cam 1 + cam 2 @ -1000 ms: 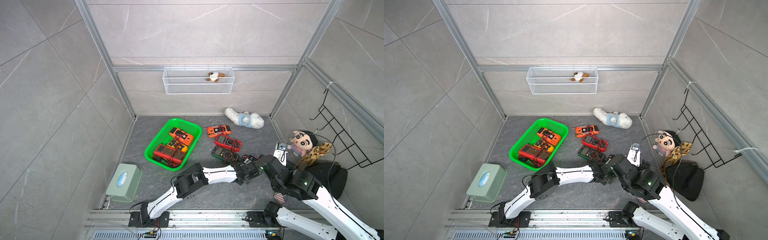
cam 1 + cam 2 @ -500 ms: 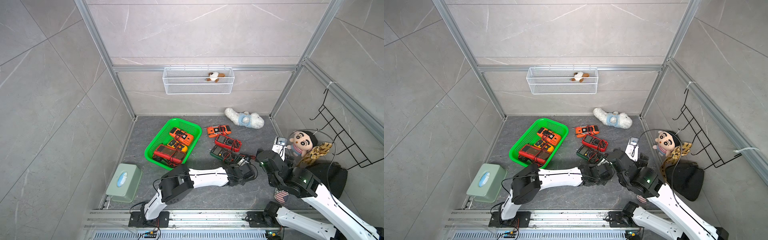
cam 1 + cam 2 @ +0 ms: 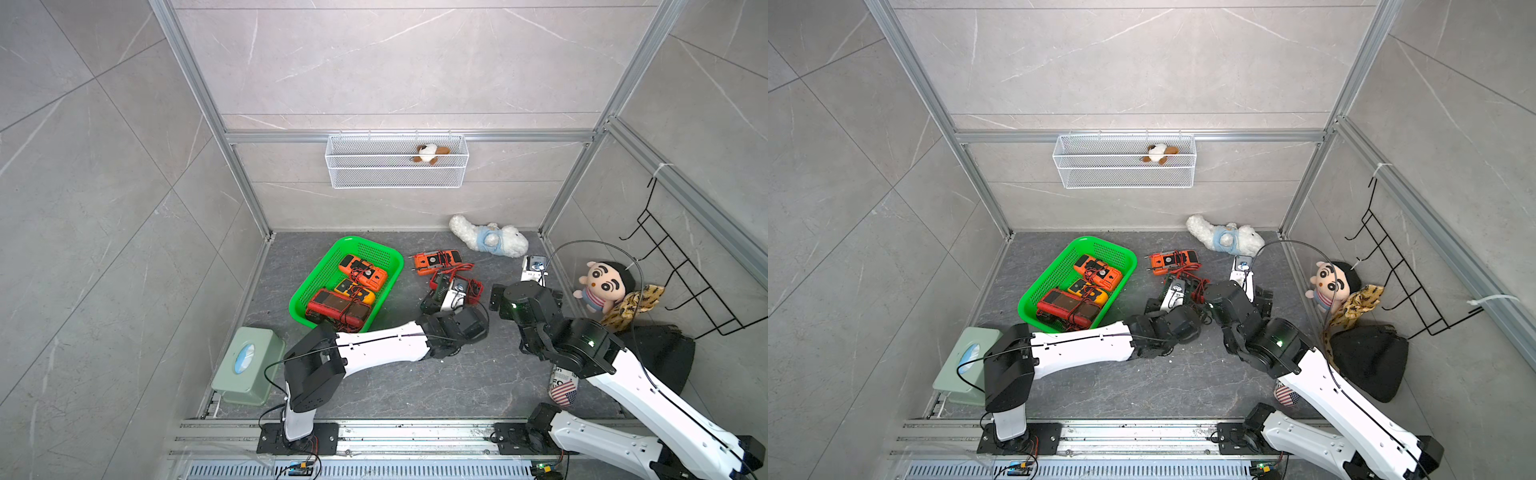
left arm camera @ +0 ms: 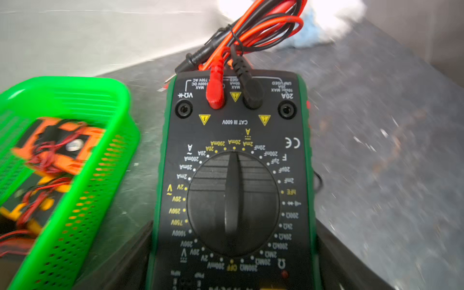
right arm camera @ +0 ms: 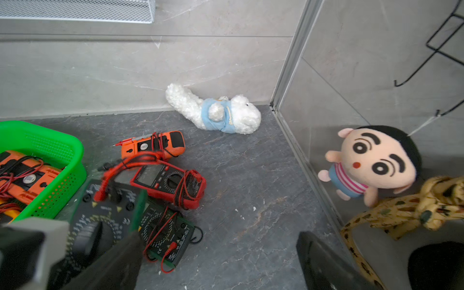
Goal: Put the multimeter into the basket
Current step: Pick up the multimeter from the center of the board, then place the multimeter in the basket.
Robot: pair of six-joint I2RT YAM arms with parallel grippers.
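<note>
A black multimeter with a green edge is off the floor, and my left gripper is shut on its two long sides; its red and black leads trail from its far end. In a top view my left gripper hangs with it just right of the green basket, whose perforated wall is close beside the multimeter. The basket holds three multimeters. My right gripper is open over bare floor, right of the held multimeter.
On the floor right of the basket lie an orange multimeter, a red one and a green-edged one. A white plush lies at the back wall. A doll and a black bag are at the right wall, a tissue box at front left.
My left arm has swung left and toward the back with the multimeter, nearer the basket. The right gripper has also shifted left and back, still open.
</note>
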